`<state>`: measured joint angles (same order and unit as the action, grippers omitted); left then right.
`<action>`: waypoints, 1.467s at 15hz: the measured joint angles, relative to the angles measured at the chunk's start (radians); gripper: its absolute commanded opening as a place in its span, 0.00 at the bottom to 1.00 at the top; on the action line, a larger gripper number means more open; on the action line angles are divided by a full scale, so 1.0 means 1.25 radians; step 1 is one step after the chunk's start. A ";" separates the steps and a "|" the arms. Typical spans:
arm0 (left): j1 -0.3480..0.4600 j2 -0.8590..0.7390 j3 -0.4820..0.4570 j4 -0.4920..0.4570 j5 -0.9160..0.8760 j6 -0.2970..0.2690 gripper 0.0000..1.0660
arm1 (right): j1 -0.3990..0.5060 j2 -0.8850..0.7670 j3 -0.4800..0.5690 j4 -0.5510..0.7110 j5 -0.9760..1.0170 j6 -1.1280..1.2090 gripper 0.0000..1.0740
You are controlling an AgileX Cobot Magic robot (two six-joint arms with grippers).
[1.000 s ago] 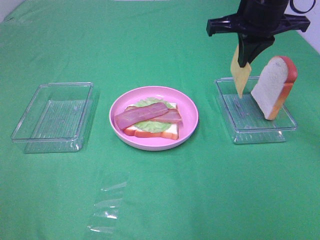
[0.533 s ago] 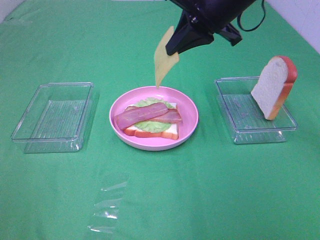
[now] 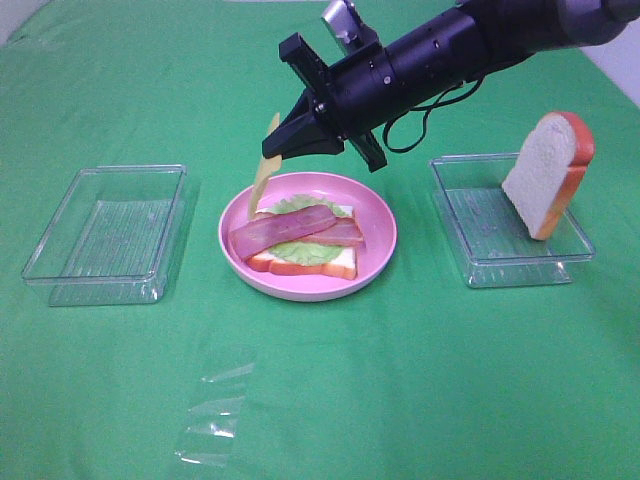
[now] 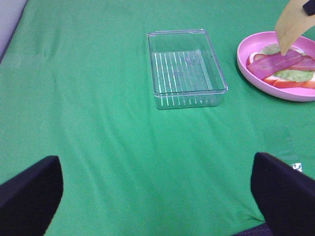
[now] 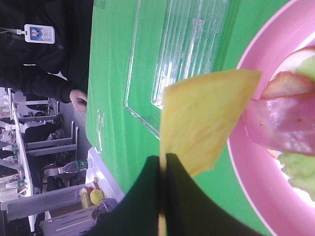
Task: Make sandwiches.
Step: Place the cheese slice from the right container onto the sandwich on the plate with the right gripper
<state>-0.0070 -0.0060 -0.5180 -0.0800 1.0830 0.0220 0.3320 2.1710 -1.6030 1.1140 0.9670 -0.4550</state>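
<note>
Exterior high view shows the right gripper (image 3: 283, 150) reaching across the middle of the green tabletop (image 3: 400, 380), with its jaws clamped on the thin yellow cheese slice (image 3: 264, 170). The slice hangs down at the far-left rim of the pink plate (image 3: 385, 235), just above it; I cannot tell if its lower tip touches the food. On the plate lies one bread slice (image 3: 330, 264) with the pale-green lettuce leaf (image 3: 300, 250) on top and two bacon strips (image 3: 285, 228) across the lettuce. The second bread slice (image 3: 545, 170) stands tilted inside the clear tray on the right (image 3: 470, 260) (it leans against the far right corner). The clear tray on the left (image 3: 60, 260) is well apart from the plate. A crumpled piece of clear film (image 3: 215, 415) lies on the cloth near the front.

From the right wrist view, the cheese (image 5: 206, 115) is pinched at one corner between the dark fingers (image 5: 142, 196). The left gripper (image 4: 157, 196) hangs over bare cloth, its jaws wide apart and holding nothing.
</note>
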 measured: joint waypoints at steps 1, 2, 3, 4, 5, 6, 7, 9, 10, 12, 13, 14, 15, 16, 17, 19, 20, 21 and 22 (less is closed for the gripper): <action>0.000 0.000 0.000 0.000 0.000 0.000 0.89 | 0.000 0.022 -0.013 0.007 0.000 -0.002 0.00; 0.000 0.000 0.000 0.000 0.000 0.000 0.89 | 0.000 0.043 -0.026 0.014 -0.002 -0.002 0.00; 0.000 0.000 0.000 0.000 0.000 0.000 0.89 | 0.000 0.058 -0.032 0.014 -0.006 -0.002 0.00; 0.000 0.000 0.000 0.000 0.000 0.000 0.89 | 0.000 0.071 -0.032 0.012 -0.013 -0.002 0.00; 0.000 0.000 0.000 0.000 0.000 0.000 0.89 | 0.000 0.078 -0.035 0.010 -0.015 -0.002 0.00; 0.000 0.000 0.000 0.000 0.000 0.000 0.89 | 0.000 0.090 -0.038 -0.002 -0.019 -0.002 0.00; 0.000 0.000 0.000 0.000 0.000 0.000 0.89 | 0.000 0.098 -0.039 -0.030 -0.021 0.002 0.00; 0.000 0.000 0.000 0.000 0.000 0.000 0.89 | 0.000 0.100 -0.039 -0.116 -0.023 0.039 0.00; 0.000 0.000 0.000 0.000 0.000 0.000 0.89 | 0.000 0.100 -0.039 -0.157 -0.024 0.061 0.00; 0.000 0.000 0.000 0.000 0.000 0.000 0.89 | 0.000 0.100 -0.046 -0.229 -0.024 0.098 0.00; 0.000 0.000 0.000 0.000 0.000 0.000 0.89 | 0.000 0.100 -0.058 -0.246 -0.024 0.109 0.00; 0.000 0.000 0.000 0.000 0.000 0.000 0.89 | 0.000 0.098 -0.070 -0.258 -0.024 0.117 0.00; 0.000 0.000 0.000 0.000 0.000 0.000 0.89 | 0.000 0.098 -0.080 -0.262 -0.024 0.122 0.00; 0.000 0.000 0.000 -0.001 0.000 0.000 0.89 | 0.000 0.098 -0.085 -0.268 -0.025 0.123 0.00; 0.000 0.000 0.000 -0.001 0.000 0.000 0.89 | 0.000 0.098 -0.086 -0.278 -0.024 0.124 0.00; 0.000 0.000 0.000 -0.001 0.000 0.000 0.89 | 0.000 0.098 -0.086 -0.318 -0.024 0.150 0.00; 0.000 0.000 0.000 -0.001 0.000 0.000 0.89 | 0.000 0.098 -0.086 -0.327 -0.024 0.160 0.00; 0.000 0.000 0.000 -0.001 0.000 0.000 0.89 | 0.000 0.100 -0.086 -0.331 -0.024 0.167 0.12; 0.000 0.000 0.000 -0.001 0.000 0.000 0.89 | 0.000 0.098 -0.086 -0.339 -0.024 0.172 0.31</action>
<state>-0.0070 -0.0060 -0.5180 -0.0810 1.0830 0.0220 0.3320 2.2940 -1.7100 0.6900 0.9370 -0.2400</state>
